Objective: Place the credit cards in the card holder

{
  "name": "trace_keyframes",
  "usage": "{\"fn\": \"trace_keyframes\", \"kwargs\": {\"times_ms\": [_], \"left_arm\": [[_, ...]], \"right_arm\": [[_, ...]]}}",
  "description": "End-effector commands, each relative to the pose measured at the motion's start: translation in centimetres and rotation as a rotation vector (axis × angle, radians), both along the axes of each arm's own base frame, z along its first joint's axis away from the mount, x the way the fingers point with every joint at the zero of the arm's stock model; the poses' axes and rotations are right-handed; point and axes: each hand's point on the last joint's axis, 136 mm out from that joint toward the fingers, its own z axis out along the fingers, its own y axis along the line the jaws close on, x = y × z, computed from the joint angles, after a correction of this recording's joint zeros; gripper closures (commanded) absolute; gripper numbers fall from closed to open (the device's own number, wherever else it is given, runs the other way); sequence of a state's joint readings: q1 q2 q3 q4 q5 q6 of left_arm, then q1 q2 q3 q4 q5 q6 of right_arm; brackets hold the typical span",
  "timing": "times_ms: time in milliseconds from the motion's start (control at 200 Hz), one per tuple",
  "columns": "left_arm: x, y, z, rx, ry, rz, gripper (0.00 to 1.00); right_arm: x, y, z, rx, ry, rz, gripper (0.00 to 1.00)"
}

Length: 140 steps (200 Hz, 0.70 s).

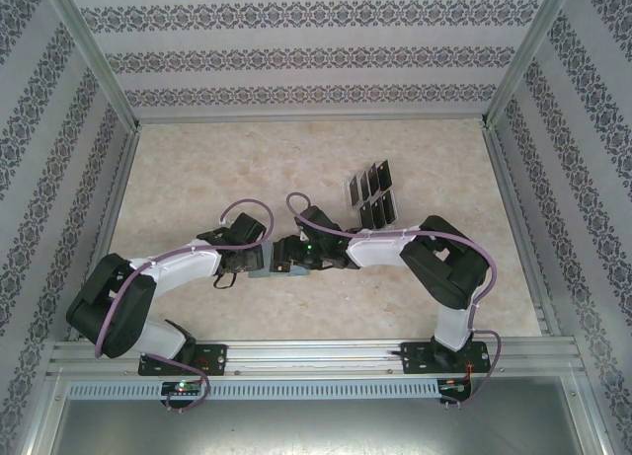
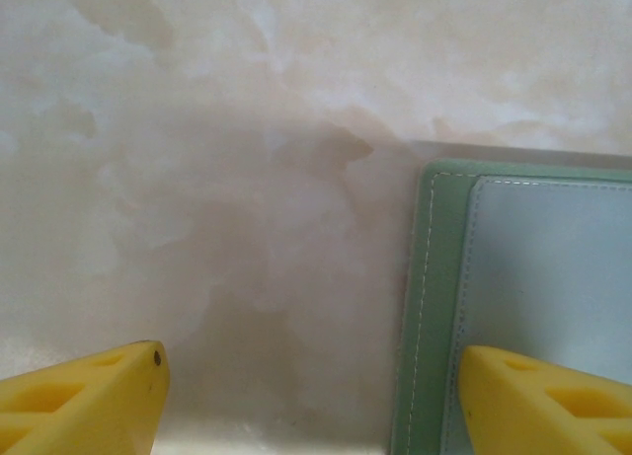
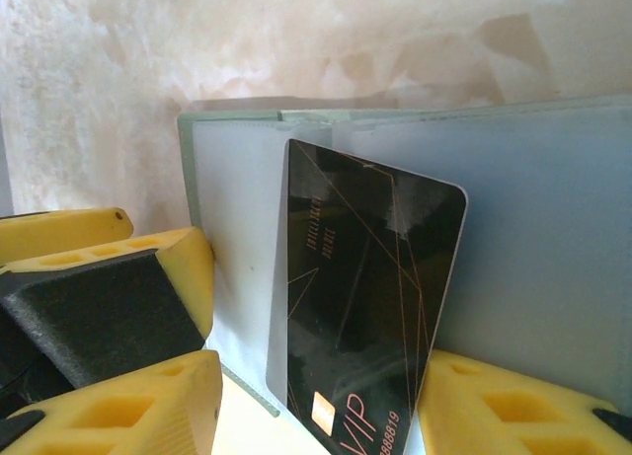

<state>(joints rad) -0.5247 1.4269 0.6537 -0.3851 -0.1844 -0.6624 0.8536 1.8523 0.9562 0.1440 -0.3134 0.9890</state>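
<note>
Black credit card (image 3: 365, 277) between the fingers of right gripper (image 3: 321, 376), jaws roughly half closed.
Card tip is laid against the one open sage-green card holder (image 3: 553, 228), just left of centre in the top view. Left gripper (image 2: 314, 361) is spread wide, nothing held: one finger is over the holder's left edge at lower right, the other over bare table. "VIP" and a cut-off digit row can be read; the small gold print cannot. More black cards (image 1: 378, 209) are racked in two rows in a clear tray (image 1: 348, 191), count unclear.

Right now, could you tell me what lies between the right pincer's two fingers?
In the right wrist view, a black credit card lies between the right pincer's fingers, over the card holder.
</note>
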Motion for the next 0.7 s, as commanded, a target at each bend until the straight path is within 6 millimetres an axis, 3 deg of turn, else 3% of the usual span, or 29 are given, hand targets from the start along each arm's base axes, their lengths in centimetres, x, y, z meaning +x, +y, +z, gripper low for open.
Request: {"fn": "trace_keyframes", "kwargs": {"times_ms": [0, 400, 695], "left_arm": [[-1.2, 0.4, -1.0, 0.022, 0.037, 0.001, 0.22], [-1.1, 0.0, -1.2, 0.011, 0.033, -0.004, 0.22], [-1.0, -0.2, -1.1, 0.004, 0.028, -0.006, 0.22]], "right_arm": [[0.1, -1.6, -1.8, -0.121, 0.001, -0.004, 0.45], [0.4, 0.4, -1.4, -0.115, -0.004, 0.034, 0.45], [1.2, -1.1, -0.8, -0.190, -0.043, 0.036, 0.44]]}}
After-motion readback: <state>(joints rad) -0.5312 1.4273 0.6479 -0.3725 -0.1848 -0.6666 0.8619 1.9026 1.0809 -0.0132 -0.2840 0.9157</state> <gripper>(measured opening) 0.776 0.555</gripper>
